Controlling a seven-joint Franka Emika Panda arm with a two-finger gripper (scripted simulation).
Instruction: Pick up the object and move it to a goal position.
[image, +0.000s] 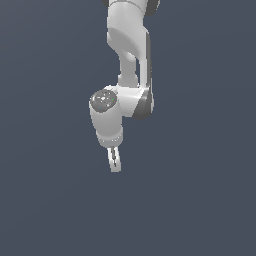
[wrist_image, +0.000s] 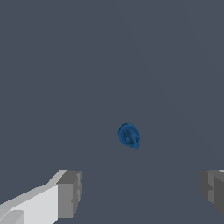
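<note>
Tool (wrist_image: 140, 192) white, blocky grey pads, spread | object (wrist_image: 129, 135) dark-blue roundish blob, apart

Exterior faces arm (image: 127, 75); wrist looks past tool (wrist_image: 140, 194)

No readable text or labels, seemingly anywhere.

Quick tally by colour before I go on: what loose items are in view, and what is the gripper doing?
Dark-blue blob: 1
Items of any other colour: 0
Total loose items: 1
White gripper: 1, jaws wide apart, nothing held; in the wrist view the blob lies beyond its fingertips. The exterior view does not show the blob.
</note>
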